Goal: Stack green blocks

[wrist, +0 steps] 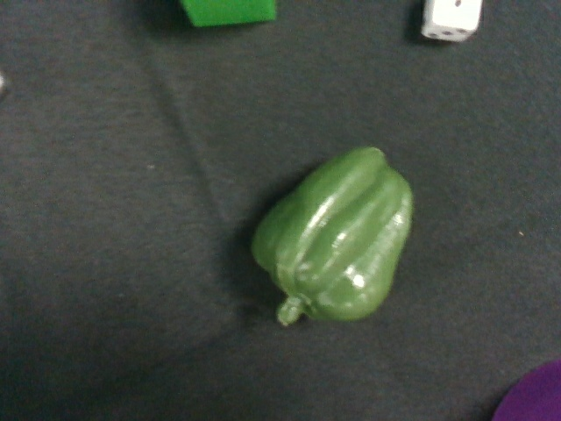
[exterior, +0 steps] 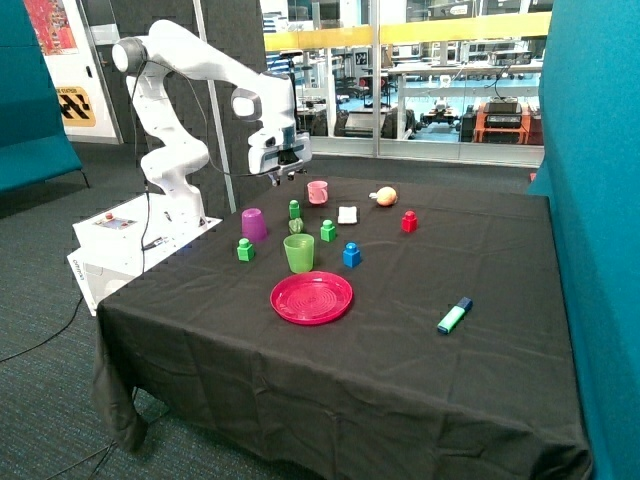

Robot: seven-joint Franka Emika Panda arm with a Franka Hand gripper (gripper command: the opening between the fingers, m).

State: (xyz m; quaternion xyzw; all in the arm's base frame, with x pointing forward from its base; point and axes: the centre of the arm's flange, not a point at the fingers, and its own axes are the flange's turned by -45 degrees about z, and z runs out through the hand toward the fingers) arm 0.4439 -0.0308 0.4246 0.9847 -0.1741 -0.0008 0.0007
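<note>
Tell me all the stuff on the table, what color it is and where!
green blocks: 3, bright green, apart near the cups, none stacked
blue block: 1, blue, beside green cup
red block: 1, red, far side
green cup: 1, behind plate
purple cup: 1, upside down
pink cup: 1, far edge
plate: 1, pink-red, front
toy pepper: 1, green, among the blocks
die: 1, white
fruit: 1, orange
marker: 1, green-blue, alone
gripper: 1, raised above far edge
</note>
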